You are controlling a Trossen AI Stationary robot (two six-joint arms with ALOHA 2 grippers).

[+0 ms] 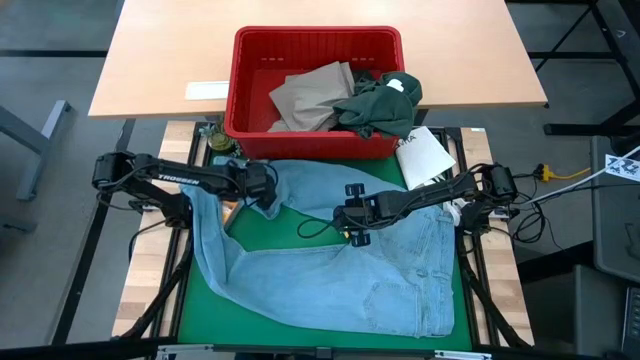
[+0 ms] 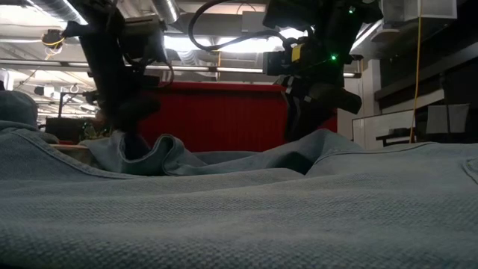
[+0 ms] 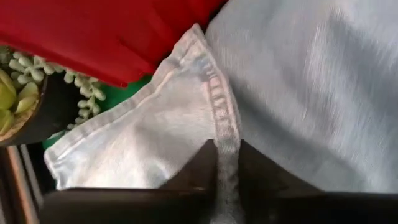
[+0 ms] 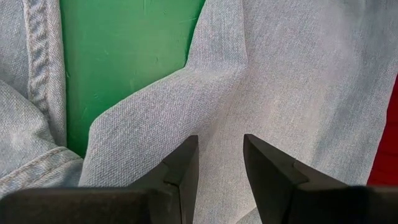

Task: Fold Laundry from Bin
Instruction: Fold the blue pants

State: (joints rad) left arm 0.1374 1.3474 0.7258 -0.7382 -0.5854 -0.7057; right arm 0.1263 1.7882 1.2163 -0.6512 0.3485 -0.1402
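Light blue denim jeans (image 1: 340, 265) lie spread on the green mat (image 1: 205, 300), with one end up against the red bin (image 1: 318, 60). A tan garment (image 1: 312, 95) lies in the bin, and a dark green garment (image 1: 380, 105) hangs over its near rim. My left gripper (image 1: 268, 192) is shut on the jeans near their far left end; it also shows in the low view (image 2: 131, 142). My right gripper (image 4: 221, 158) is open over a fold (image 4: 186, 106) in the middle of the jeans, and also shows in the high view (image 1: 352, 218). My left gripper pinches a stitched seam (image 3: 225, 134) of the jeans between its two fingers, close to a corner of the cloth by the bin. The fingers come from above, pointing down. The cloth stands up a little around them (image 2: 164, 146) and lies slack on the mat elsewhere. My right gripper stands open over the denim; I cannot tell whether its fingertips (image 4: 186, 162) touch the cloth.
A white flat packet (image 1: 425, 155) lies at the bin's near right corner. A small potted succulent (image 1: 222, 145) stands at the bin's near left corner, close to my left gripper; it also shows in the left wrist view (image 3: 22, 99). The wooden tabletop (image 1: 150, 70) lies behind the bin.
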